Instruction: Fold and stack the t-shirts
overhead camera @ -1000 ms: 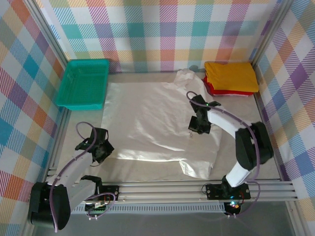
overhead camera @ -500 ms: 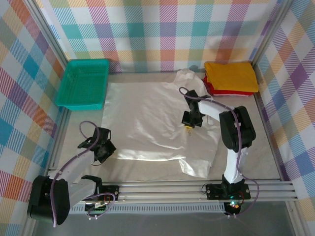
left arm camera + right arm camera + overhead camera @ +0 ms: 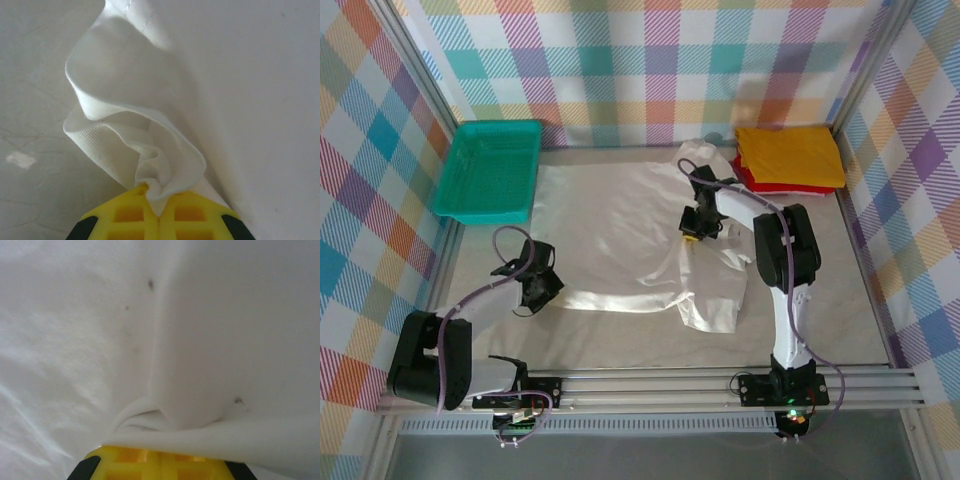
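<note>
White shirt (image 3: 620, 220) being pinched from both sides
Lying mid-tabletop (image 3: 850, 280), it is being gripped by the fully closed left jaws at its hem and right jaws at a fold; uneven pulling would likely be tugging the thin cloth free or bunching it.

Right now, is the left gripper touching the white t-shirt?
Touching. The left wrist view shows the left gripper shut on a bunched fold of the white t-shirt, with the cloth pinched between its yellow fingers.

Basket (image 3: 485, 213) and folded shirts (image 3: 790, 155) occupy far corners.
</note>
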